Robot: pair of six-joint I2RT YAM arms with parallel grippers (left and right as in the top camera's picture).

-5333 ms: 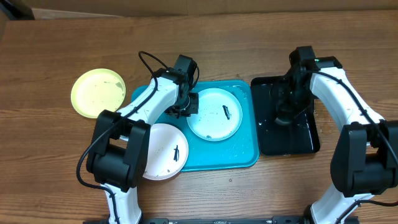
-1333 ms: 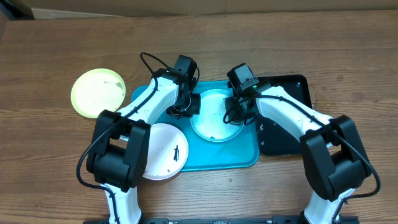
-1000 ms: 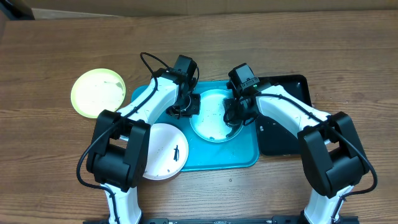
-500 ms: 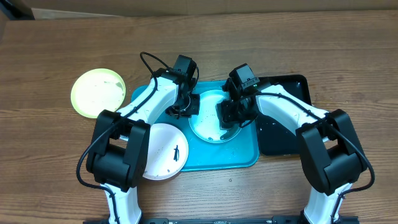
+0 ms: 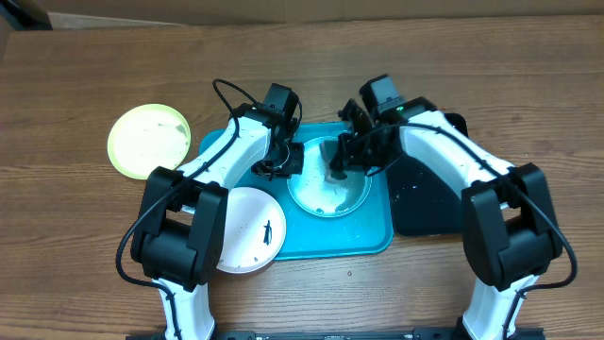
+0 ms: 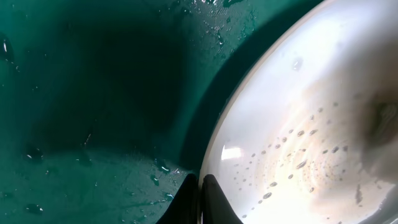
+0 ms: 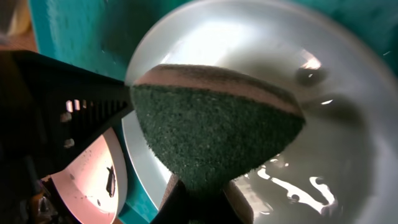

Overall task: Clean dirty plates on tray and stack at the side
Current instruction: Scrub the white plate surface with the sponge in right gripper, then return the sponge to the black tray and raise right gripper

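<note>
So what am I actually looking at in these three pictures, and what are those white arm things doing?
Those are two robot arms, each ending in a two-finger gripper. The wide picture comes from a camera above the wooden table; the two close-ups come from small cameras on each wrist. On the table sits a large turquoise plastic tray holding a round white plastic plate. The left gripper pinches that plate's rim; the right gripper holds a dark green scouring sponge over it. A round white plastic plate lies at the tray's corner, a yellow-green plastic plate further left, and a glossy black tray on the right.
</note>
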